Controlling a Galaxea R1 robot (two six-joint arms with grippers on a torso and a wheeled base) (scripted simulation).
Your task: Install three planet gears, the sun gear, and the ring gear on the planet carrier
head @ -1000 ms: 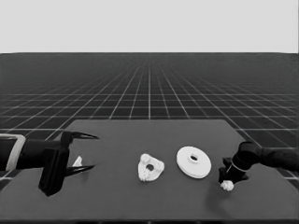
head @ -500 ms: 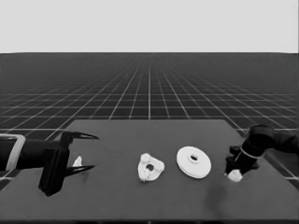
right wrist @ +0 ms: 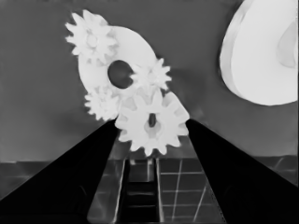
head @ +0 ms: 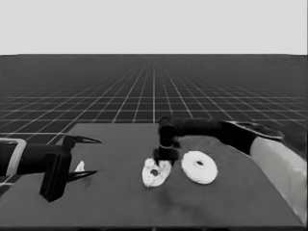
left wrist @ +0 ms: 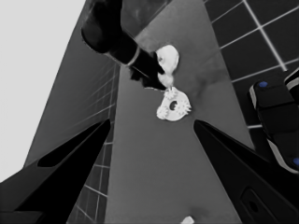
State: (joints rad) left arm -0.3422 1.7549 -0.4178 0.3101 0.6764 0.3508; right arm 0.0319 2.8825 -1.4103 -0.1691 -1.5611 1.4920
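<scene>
While my right gripper [head: 165, 159] hangs over the smaller round part [head: 153, 174] mid-table, the larger round part [head: 199, 167] lies just beside it; my left gripper [head: 83, 155] waits open at the left end. Its wrist view shows the right arm above that part [left wrist: 174, 106]. From the right wrist I see a gear [right wrist: 152, 122] clamped between my fingers [right wrist: 84, 172], flat face toward the camera, three gears [right wrist: 91, 39] seated around the hole

Your right gripper [head: 164, 155] is hiding part of the smaller round part [head: 155, 174]; larger round part [right wrist: 264, 58] is running off-frame.
</scene>
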